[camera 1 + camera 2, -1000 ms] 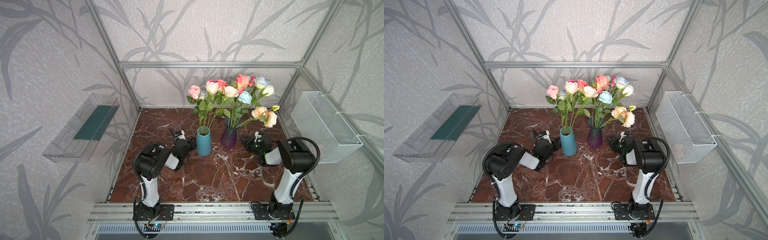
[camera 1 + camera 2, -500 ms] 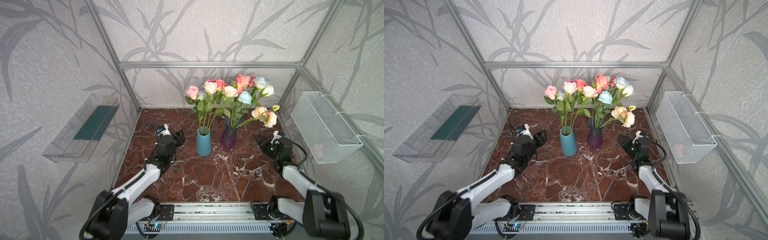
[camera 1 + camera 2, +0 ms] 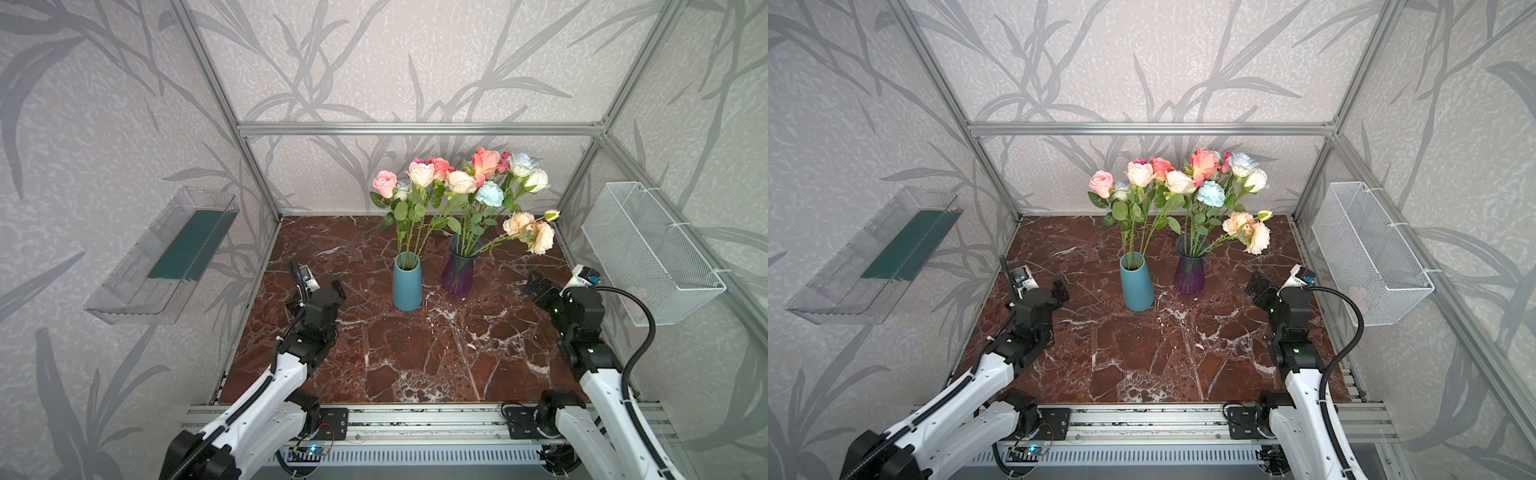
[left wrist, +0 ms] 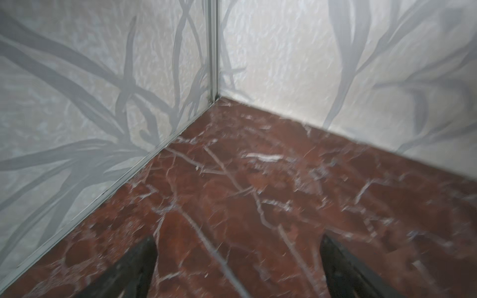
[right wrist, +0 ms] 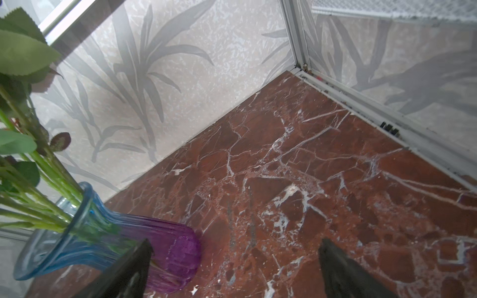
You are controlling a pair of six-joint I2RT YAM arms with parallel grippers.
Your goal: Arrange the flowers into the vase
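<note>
My left claw (image 4: 237,241) gapes wide and empty over glossy, white-veined red marble table (image 4: 258,180). My right claw (image 5: 235,243) is equally wide, just beside the ribbed purple-to-blue glass vase (image 5: 173,242). The flowers (image 3: 457,187) stand in it and in the smooth teal vase (image 3: 407,286). Leaf-print walls (image 3: 374,62) carry a wire mesh basket (image 3: 648,257) and a clear plastic shelf (image 3: 166,257).

Glossy veined marble tabletop (image 3: 415,353); ribbed translucent glass vase (image 5: 175,247)
</note>
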